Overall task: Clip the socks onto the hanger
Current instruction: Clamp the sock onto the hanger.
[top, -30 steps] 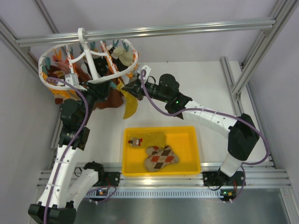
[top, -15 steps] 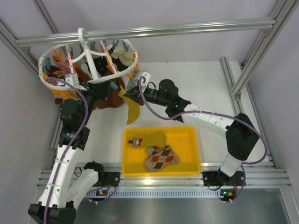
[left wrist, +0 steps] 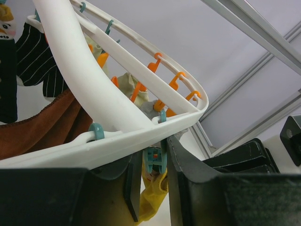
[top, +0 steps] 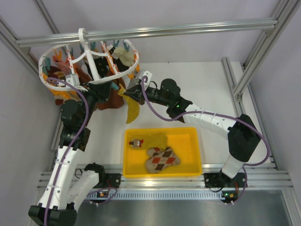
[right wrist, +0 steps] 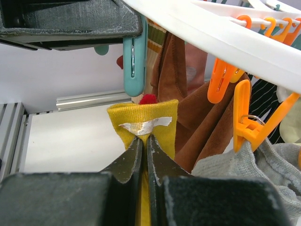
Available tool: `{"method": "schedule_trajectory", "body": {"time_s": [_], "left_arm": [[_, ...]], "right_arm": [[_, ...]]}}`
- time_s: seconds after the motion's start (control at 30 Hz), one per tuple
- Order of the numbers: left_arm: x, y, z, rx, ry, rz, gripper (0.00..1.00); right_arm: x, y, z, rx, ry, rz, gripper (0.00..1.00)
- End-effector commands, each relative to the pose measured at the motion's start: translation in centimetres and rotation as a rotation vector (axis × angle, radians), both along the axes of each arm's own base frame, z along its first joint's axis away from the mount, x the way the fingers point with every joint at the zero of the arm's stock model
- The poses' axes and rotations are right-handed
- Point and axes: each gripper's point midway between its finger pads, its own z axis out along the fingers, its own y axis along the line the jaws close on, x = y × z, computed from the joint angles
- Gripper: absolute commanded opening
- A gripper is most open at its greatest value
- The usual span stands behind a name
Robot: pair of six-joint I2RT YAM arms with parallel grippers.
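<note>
The large round white plastic hanger (top: 123,74) sits just above both your grippers. Its rim runs over the left gripper (left wrist: 154,157), which puts a clip hung beneath it within reach of the fingers. The mustard-yellow sock (right wrist: 141,115) is pinched by its cuff in your right gripper (right wrist: 145,139). The jaws are pressed together on the fabric, and the cuff edge stands proud of the fingertips, ready to feed upward. The small teal clip (right wrist: 133,66) hangs directly above that cuff, bracketed by the left fingers. The views don't show whether they are squeezing it.

The hanger (top: 106,80) and its hung rust-brown socks (top: 110,99) crowd the far left corner of the bench (top: 211,84); the yellow tray (top: 162,130) fills the near edge's middle. Open surface lies along the right edge.
</note>
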Motion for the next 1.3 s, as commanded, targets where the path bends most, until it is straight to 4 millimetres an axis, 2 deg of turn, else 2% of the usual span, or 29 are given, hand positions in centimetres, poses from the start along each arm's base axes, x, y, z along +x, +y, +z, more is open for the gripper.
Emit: {"method": "schedule_trajectory", "body": {"time_s": [0.0, 0.53, 0.8, 1.1, 1.27], "left_arm": [[0.2, -0.4, -0.1, 0.001, 0.018, -0.026, 0.0], [0.1, -0.8, -0.5, -0.002, 0.028, -0.05, 0.0], [0.2, -0.7, -0.2, -0.007, 0.023, -0.039, 0.0], [0.2, -0.7, 0.4, -0.012, 0.012, -0.039, 0.0], [0.3, -0.5, 0.6, -0.013, 0.008, -0.028, 0.0]], "right_arm": [[0.0, 0.1, 4.1, 0.09, -0.069, 0.017, 0.0], [0.2, 0.3, 4.9, 0.106, -0.065, 0.023, 0.0], [0.0, 0.1, 2.9, 0.066, -0.048, 0.025, 0.0], [0.1, 0.2, 2.7, 0.061, -0.046, 0.03, 0.0], [0.0, 0.2, 1.7, 0.045, -0.032, 0.034, 0.0]]}}
